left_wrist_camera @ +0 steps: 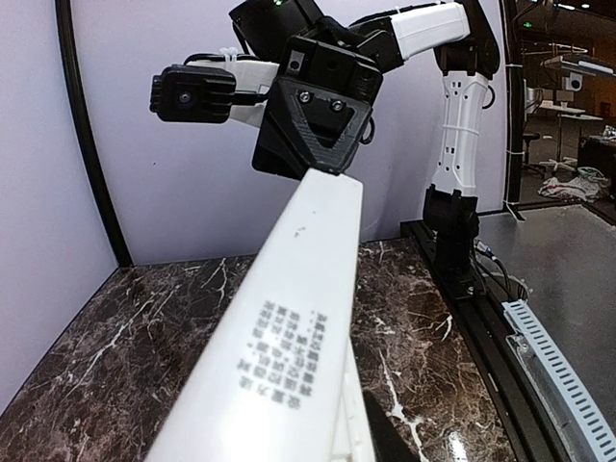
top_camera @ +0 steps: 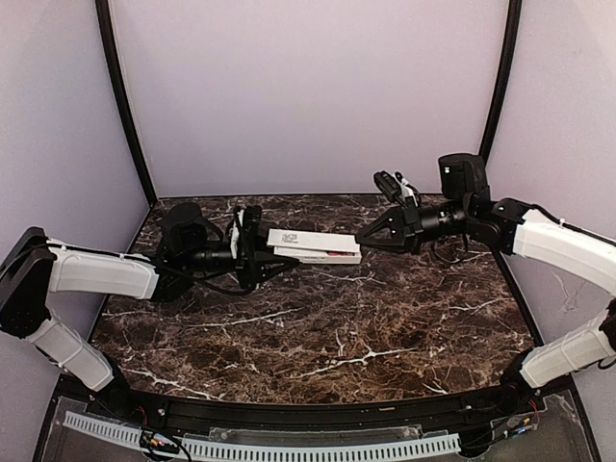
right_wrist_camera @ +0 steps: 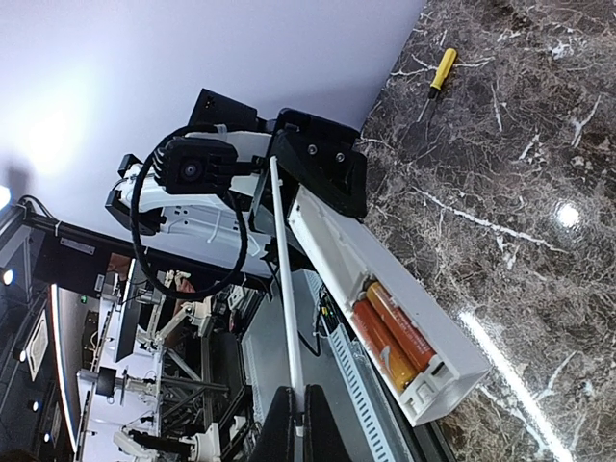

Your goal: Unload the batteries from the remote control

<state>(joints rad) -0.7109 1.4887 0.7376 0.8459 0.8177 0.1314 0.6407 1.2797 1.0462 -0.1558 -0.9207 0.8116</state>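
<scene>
The white remote control [top_camera: 327, 255] hangs level above the marble table [top_camera: 318, 337]. My left gripper [top_camera: 262, 258] is shut on its left end. In the right wrist view the remote [right_wrist_camera: 332, 236] shows its open back recess, with the two orange batteries [right_wrist_camera: 390, 332] lying side by side near the free end. In the left wrist view its printed face [left_wrist_camera: 289, 356] fills the middle. My right gripper [right_wrist_camera: 300, 428] is shut on a thin flat white strip [right_wrist_camera: 287, 289] that runs alongside the remote back toward the left gripper. In the top view the right gripper [top_camera: 366, 236] sits at the remote's right end.
A yellow-handled stick [right_wrist_camera: 443, 69] lies on the marble near the back wall. Black frame posts [top_camera: 120, 96] stand at the back corners. A black rail with a white slotted strip [top_camera: 289, 445] runs along the near edge.
</scene>
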